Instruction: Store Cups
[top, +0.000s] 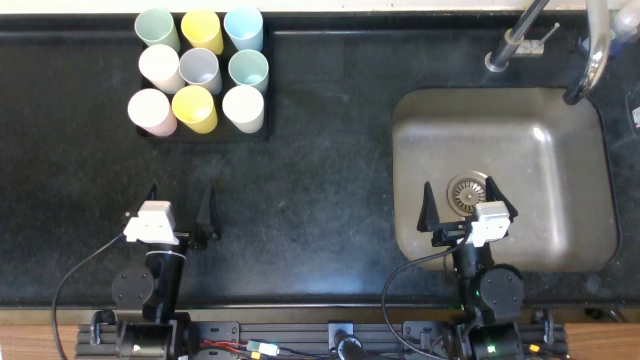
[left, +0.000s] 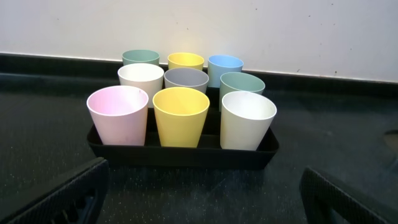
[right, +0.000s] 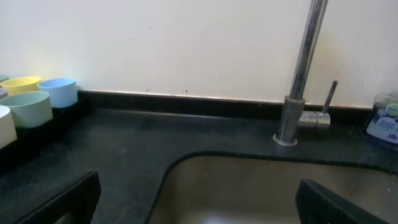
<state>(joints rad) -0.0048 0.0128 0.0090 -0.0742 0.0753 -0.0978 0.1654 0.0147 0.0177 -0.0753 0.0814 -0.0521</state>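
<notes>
Top view: nine cups are seated upright in the black tray at the far left of the surface; none loose; left claw and right claw are spread wide, empty, well apart from them; task is judged done, unless stacking is required.

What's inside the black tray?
Nine cups stand upright inside the tray, in three rows of three, packed close together. From above they look empty. The tray's floor is hidden under the cups, so anything lying beneath them cannot be seen.
</notes>
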